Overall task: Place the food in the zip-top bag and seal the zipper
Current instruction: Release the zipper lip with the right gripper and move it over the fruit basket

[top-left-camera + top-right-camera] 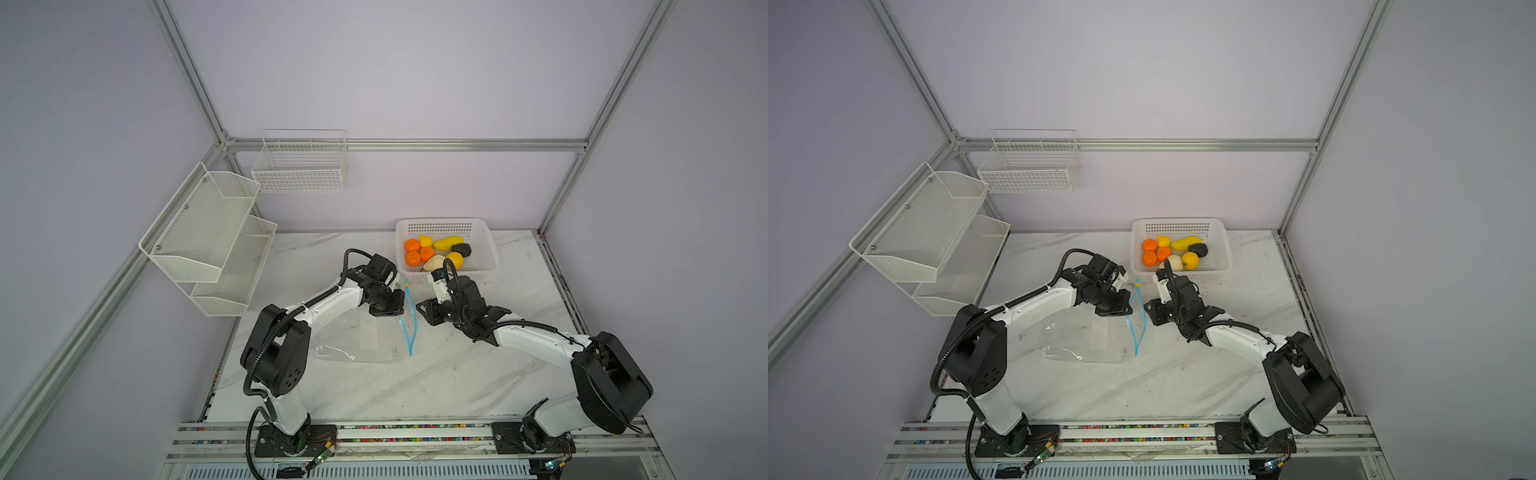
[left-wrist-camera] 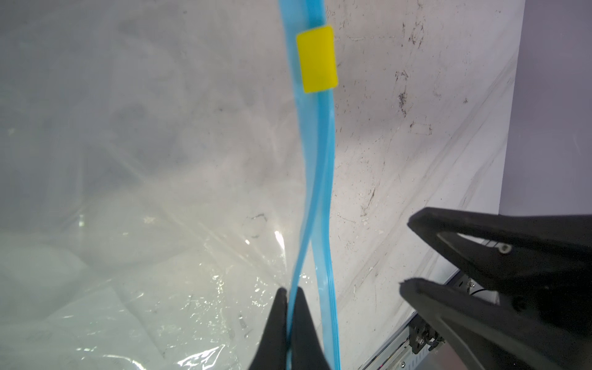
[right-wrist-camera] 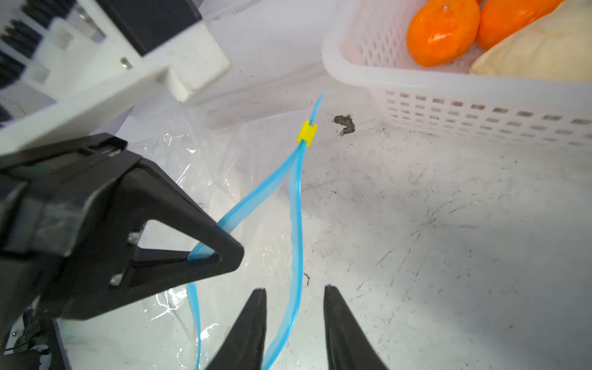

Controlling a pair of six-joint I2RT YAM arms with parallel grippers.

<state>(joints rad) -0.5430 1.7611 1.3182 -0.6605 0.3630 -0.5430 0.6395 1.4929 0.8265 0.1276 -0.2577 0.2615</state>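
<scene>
- Nearest you, the front rail (image 1: 415,432) carries both arm bases.
- Your left gripper (image 2: 290,296) has its fingers (image 2: 275,323) clenched on one lip of the light-blue zipper (image 2: 315,160), some way along from the yellow tab (image 2: 317,59).
- The zip-top bag (image 1: 353,340) lies on the tabletop (image 1: 457,374) between the arms, with its mouth parted. A pale patch (image 1: 368,332) on it is too faint to read.
- Your right gripper (image 3: 294,288) has its fingers spread, and the zipper's other lip runs between them unclamped.
- The food (image 1: 427,252) all sits in the white basket (image 1: 446,226) back right, near the tab end: tangerines (image 1: 412,258), long yellow piece (image 1: 448,243), yellow fruits (image 1: 455,259), cream bulb (image 1: 434,262), dark lump (image 1: 461,249).
</scene>
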